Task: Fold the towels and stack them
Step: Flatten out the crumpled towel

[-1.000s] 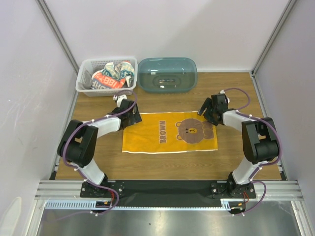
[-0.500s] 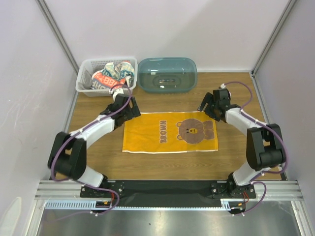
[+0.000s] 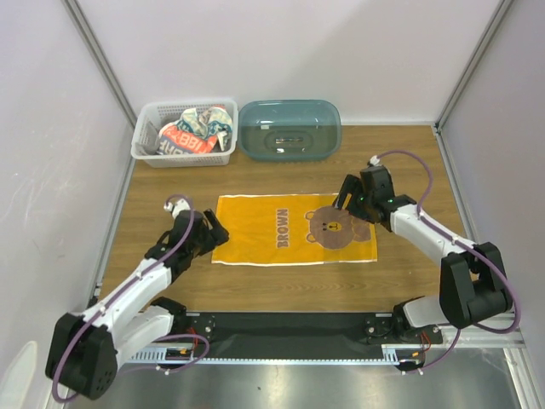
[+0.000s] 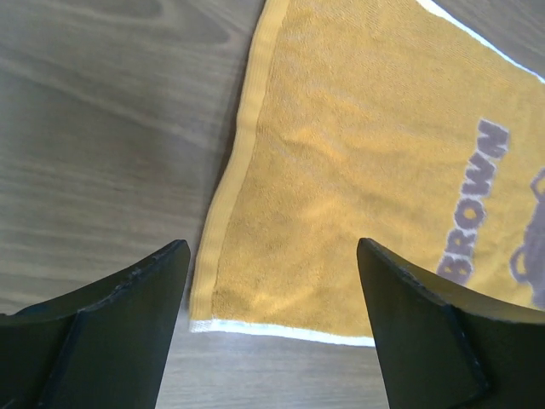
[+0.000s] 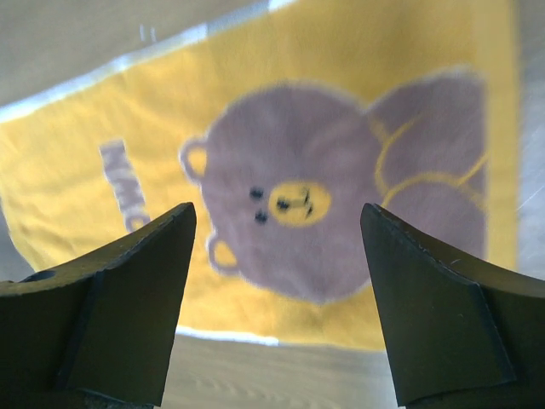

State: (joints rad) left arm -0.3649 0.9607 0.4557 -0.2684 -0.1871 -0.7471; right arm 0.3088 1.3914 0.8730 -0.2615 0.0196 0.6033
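- Centrally, flat on the wood-grain table (image 3: 409, 162), a rectangular orange towel (image 3: 255, 230): looped terry pile, brown bear figure, brown "BROWN" lettering, thin white edging along the near side.
- At its near-left corner, left gripper (image 3: 215, 239): black wedge-shaped fingers spread wide, nothing held; contact with the pile not clear.
- Over its far-right part, by the bear, right gripper (image 3: 349, 204): fingers likewise wide apart, empty.
- At the far left, a white plastic lattice basket (image 3: 184, 158), rectangular with rounded corners; inside, crumpled cloth (image 3: 189, 136), white with red and blue print, bunched against a greenish-grey fold; one piece or several, impossible to tell.
- Just beside the basket, a translucent teal oval tub (image 3: 249, 128), smooth and glossy; a dim dark shape seen through it, not identifiable.
- From the left wrist only: flat woven hem down the towel's left side, soft ripples in the pile, white stitched edge at the corner, wood grain running alongside.
- From the right wrist only: bear's face close up and slightly blurred, yellow muzzle, small dark eyes, rounded ears.
- From the top only: basket, tub and both arms, reaching in from opposite sides of the towel.
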